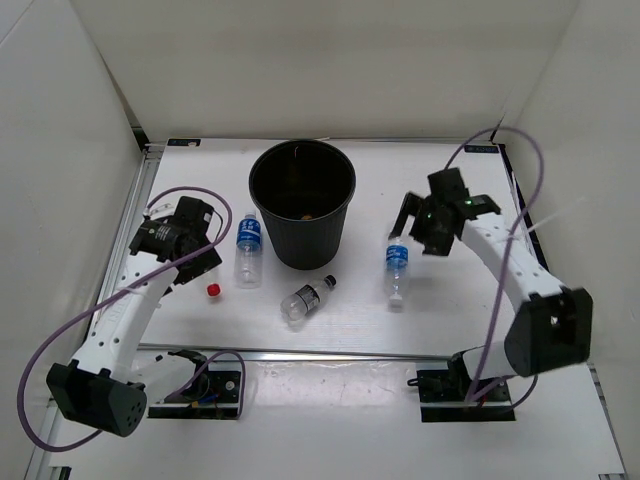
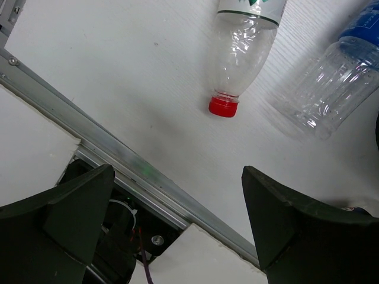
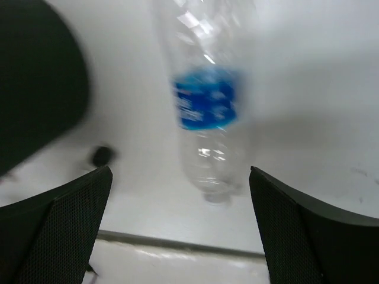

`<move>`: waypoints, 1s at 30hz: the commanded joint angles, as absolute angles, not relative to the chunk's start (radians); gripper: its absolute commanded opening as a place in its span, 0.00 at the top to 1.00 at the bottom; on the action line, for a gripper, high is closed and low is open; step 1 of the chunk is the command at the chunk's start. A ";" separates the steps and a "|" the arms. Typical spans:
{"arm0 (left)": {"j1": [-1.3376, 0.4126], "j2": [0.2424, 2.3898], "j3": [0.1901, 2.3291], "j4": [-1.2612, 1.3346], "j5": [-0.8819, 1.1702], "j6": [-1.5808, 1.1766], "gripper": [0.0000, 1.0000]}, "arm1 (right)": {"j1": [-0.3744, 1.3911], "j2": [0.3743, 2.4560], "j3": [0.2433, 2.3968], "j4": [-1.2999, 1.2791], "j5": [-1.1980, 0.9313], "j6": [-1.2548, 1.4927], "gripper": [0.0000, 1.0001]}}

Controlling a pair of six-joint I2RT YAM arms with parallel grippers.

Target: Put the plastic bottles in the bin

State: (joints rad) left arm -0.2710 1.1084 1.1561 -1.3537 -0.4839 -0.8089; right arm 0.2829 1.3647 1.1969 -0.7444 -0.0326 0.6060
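Left claw (image 2: 177,177) is released on my feed, its jaws spread wide with nothing between them, hanging over the left side of the worktop (image 1: 450,315). My right claw (image 3: 180,171) is spread just as wide and is also empty, over the right side.

I count four plastic bottles lying on the worktop, none in a grip:
- The left blue-labelled bottle (image 1: 248,250) lies just left of the bin (image 1: 305,250).
- The right blue-labelled bottle (image 1: 397,268) lies right of the bin, just near of the right claw. It is blurred in that wrist view.
- The dark-labelled bottle (image 1: 305,299) lies on the near side of the bin, between the two arms.
- The red-capped bottle (image 2: 246,47) lies below the left claw. From above I see only its red tip beside the arm.

There is one bin, black and round, standing upright at the far middle. I see a small orange patch (image 1: 306,213) at its bottom but cannot tell what it is.
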 commanded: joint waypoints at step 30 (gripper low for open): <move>-0.276 1.022 1.101 -1.353 -0.449 -0.767 0.00 | 0.302 1.496 1.238 -0.798 -0.106 0.561 0.71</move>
State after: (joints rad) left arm -0.2714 1.0389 1.1038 -1.3544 -0.4461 -0.7742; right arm 0.2996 1.6398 1.1275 -0.7635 -0.1001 0.5316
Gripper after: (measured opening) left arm 0.997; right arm 0.478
